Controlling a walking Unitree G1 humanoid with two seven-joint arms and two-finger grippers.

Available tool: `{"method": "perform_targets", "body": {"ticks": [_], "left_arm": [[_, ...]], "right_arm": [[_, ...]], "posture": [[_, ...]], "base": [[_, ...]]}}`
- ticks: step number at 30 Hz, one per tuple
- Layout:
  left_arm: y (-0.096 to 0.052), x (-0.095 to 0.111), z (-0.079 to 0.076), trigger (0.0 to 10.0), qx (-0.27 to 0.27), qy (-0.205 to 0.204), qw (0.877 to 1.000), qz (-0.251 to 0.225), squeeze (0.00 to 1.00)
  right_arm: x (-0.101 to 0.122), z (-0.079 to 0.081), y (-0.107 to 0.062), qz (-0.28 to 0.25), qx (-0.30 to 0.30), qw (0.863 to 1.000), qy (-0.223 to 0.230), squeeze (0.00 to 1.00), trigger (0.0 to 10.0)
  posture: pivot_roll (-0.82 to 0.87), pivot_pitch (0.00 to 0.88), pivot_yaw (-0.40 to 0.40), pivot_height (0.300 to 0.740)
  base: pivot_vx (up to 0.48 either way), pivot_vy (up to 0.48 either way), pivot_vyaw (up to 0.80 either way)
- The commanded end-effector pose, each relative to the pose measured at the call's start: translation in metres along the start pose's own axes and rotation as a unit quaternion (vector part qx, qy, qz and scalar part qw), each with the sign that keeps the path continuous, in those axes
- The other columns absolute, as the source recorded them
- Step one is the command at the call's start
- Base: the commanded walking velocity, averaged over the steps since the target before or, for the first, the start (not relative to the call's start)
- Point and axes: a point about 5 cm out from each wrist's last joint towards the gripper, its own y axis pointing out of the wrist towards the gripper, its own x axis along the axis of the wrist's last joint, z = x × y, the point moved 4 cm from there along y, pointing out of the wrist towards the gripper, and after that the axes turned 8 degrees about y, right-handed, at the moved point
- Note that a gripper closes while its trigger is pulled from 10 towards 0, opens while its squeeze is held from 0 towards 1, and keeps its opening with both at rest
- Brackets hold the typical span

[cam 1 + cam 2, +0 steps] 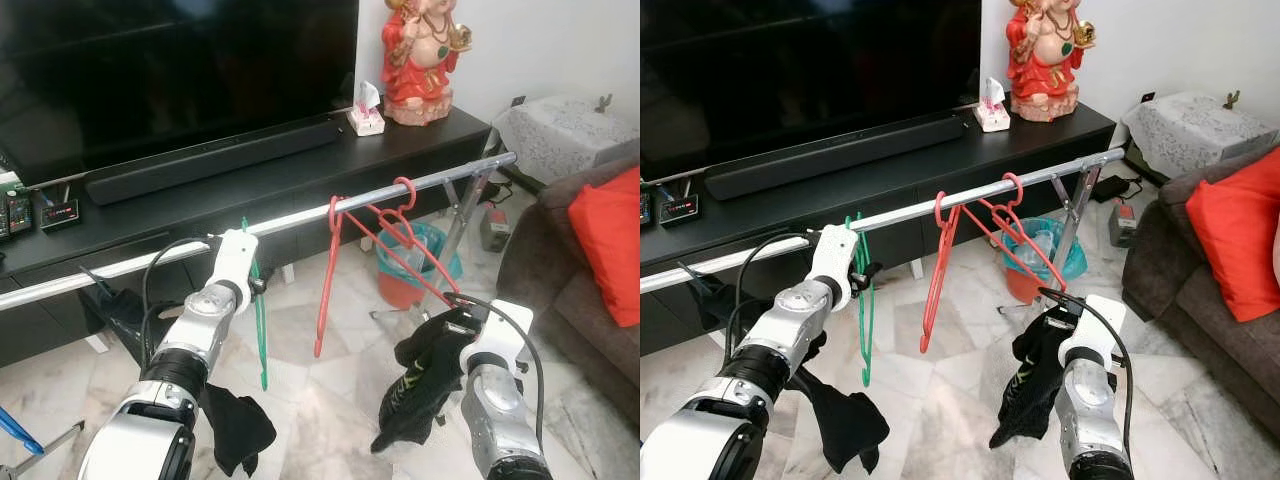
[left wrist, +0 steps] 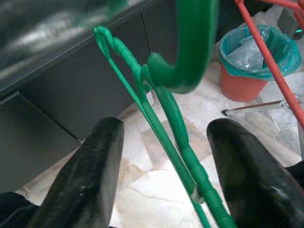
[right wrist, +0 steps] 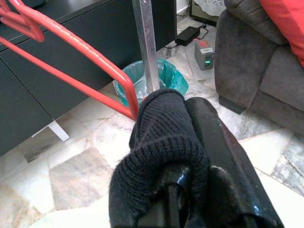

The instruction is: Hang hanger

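one green hanger (image 1: 260, 330), two red hangers (image 1: 325, 290), one rail (image 1: 300, 217), one tv (image 1: 170, 70), one soundbar (image 1: 210, 158), one statue (image 1: 420, 60), one bin (image 1: 410, 270), one red cushion (image 1: 1230, 235)

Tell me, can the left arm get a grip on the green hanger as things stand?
Probably yes. The left gripper is raised to the rail with its fingers open on either side of the green hanger, whose hook is over the rail. Nothing else sits between them.
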Motion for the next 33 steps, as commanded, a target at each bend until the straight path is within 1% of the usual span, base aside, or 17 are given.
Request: {"method": "perform_targets", "body": {"ticks": [1,27,30,33], "left_arm": [[0.0018,0.0061,0.0036,0.0,0.008,-0.001,1.000,-0.007,0.00],[0.0031,0.0049,0.0017,0.0,0.002,-0.002,1.000,-0.005,0.00],[0.0029,0.0057,0.0021,0.0,0.004,0.007,1.000,-0.007,0.00],[0.0028,0.0063,0.0016,0.0,0.004,0.007,1.000,-0.010,0.00]], "right_arm": [[0.0093,0.0068,0.0031,-0.012,0.009,1.000,0.001,0.00,10.0],[0.0076,0.0086,0.0029,-0.009,0.012,1.000,0.001,0.00,10.0],[0.0073,0.0089,0.0029,-0.008,0.012,1.000,0.001,0.00,10.0],[0.0065,0.0090,0.0028,-0.007,0.013,1.000,0.001,0.00,10.0]], "posture": [[-0.21,0.000,0.007,0.740],[-0.20,0.000,0.007,0.740],[-0.20,0.000,0.007,0.740],[-0.20,0.000,0.007,0.740]], "base": [[0.000,0.000,0.00],[0.000,0.000,0.00],[0.000,0.000,0.00],[0.000,0.000,0.00]]}}
